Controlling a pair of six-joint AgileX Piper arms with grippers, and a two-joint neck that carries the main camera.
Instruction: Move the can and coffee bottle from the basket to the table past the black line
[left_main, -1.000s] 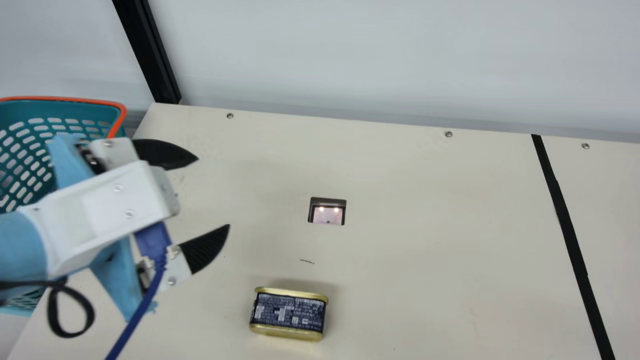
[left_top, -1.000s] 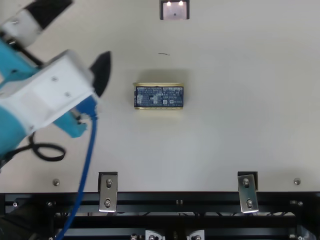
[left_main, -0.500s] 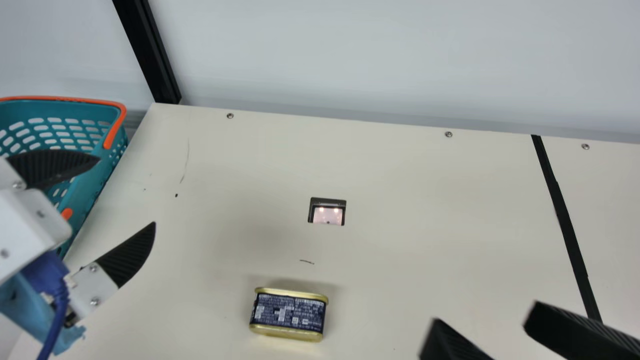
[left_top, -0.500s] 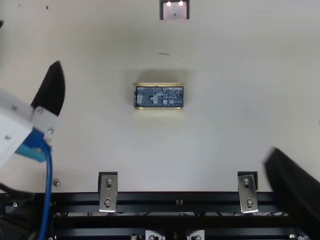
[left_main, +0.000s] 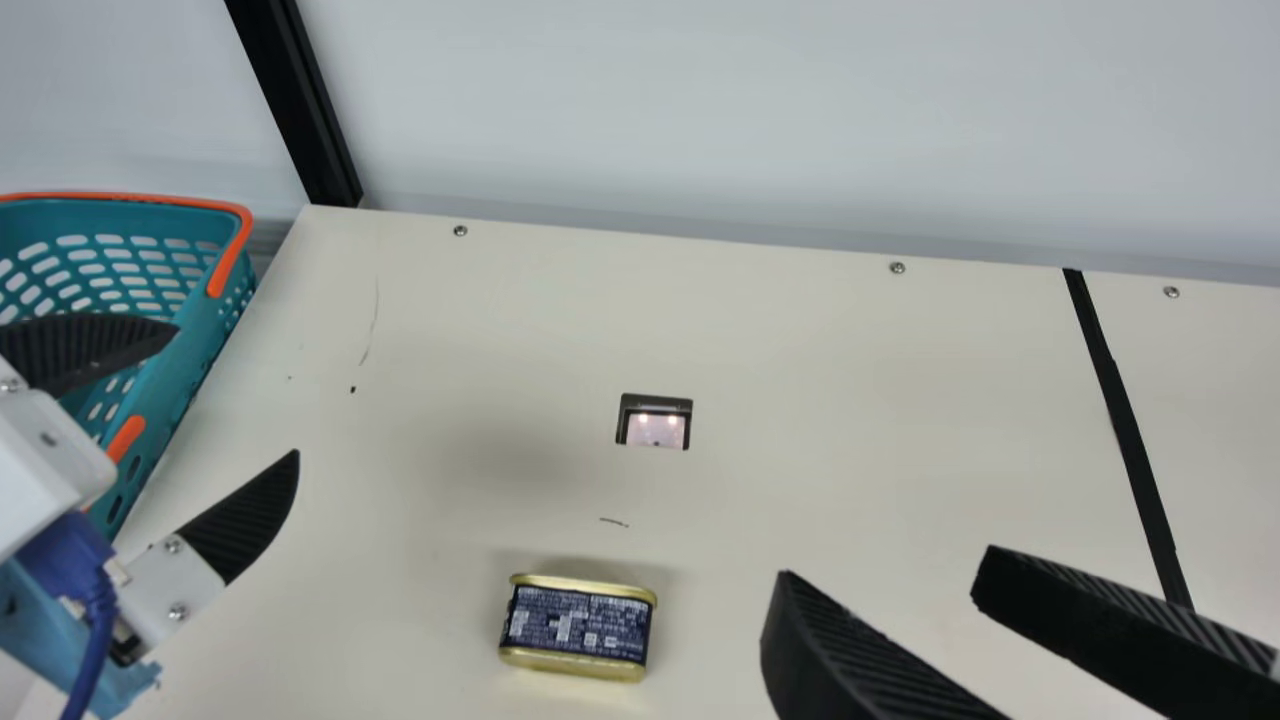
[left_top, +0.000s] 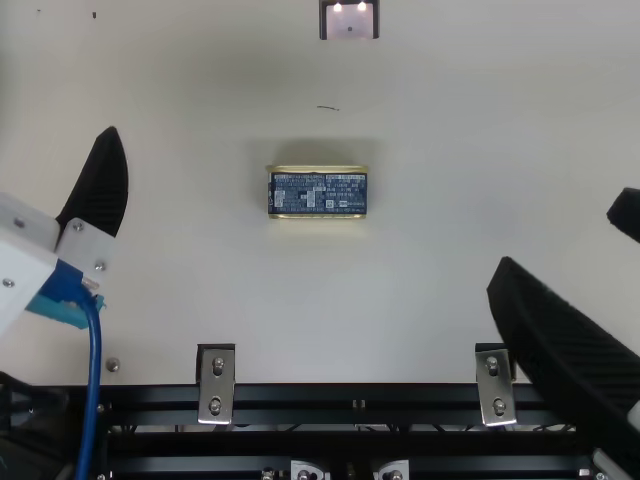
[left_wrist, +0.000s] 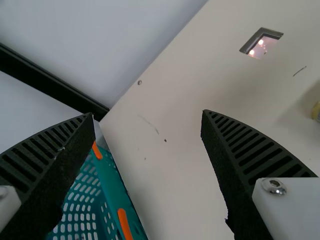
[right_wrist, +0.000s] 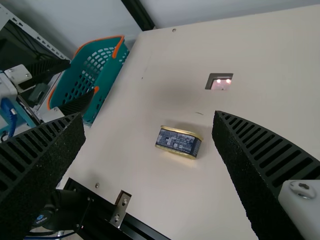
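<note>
My left gripper (left_main: 235, 395) stands open over the table's left edge, one finger over the basket (left_main: 190, 370); in the left wrist view the same gripper (left_wrist: 149, 117) has nothing between its fingers. My right gripper (left_main: 885, 575) is open at the near right of the main view, and in the right wrist view this gripper (right_wrist: 149, 115) is spread with the can beyond it. The can (left_main: 577, 627), gold-rimmed with a dark blue label, lies on the table between the two grippers, touched by neither. The black line (left_main: 1128, 430) runs down the table's right part.
The cream table (left_main: 800, 370) has a small square cutout (left_main: 655, 423) near its middle. A black post (left_main: 300, 110) rises at the back left corner. Metal brackets (left_top: 216, 385) sit on the near rail.
My left gripper has moved left, away from the can toward the basket's side. My right gripper has come into view from the near right. The can has stayed put.
</note>
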